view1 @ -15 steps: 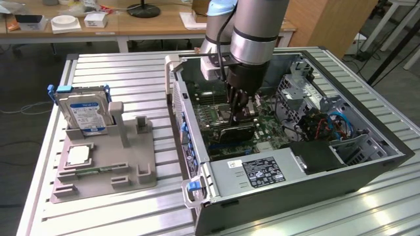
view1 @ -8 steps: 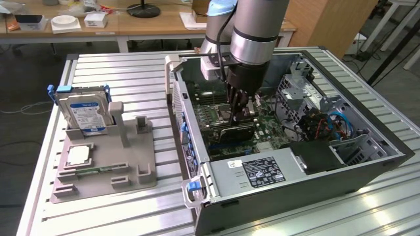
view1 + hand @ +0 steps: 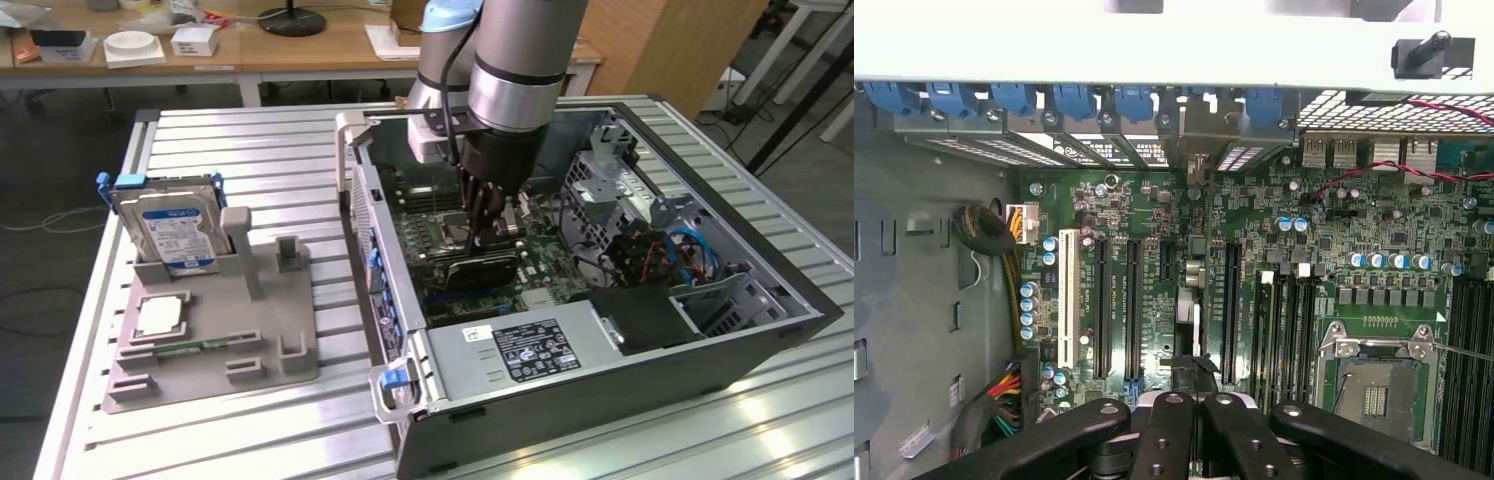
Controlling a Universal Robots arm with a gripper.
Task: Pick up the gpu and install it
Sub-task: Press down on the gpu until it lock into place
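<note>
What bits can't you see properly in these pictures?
- Whether the gpu is in its slot: in the exterior view its lower edge is hard to see down in the case.
- Most of the gpu in the wrist view: the gripper's black fingers hide it.
- The hard drive label's words: too small in the exterior view.

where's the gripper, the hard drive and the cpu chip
gripper (image 3: 487, 225): exterior view, fingertips inside the case
hard drive (image 3: 176, 235): exterior view, blue label on its face
cpu chip (image 3: 160, 316): exterior view, its silver top
</note>
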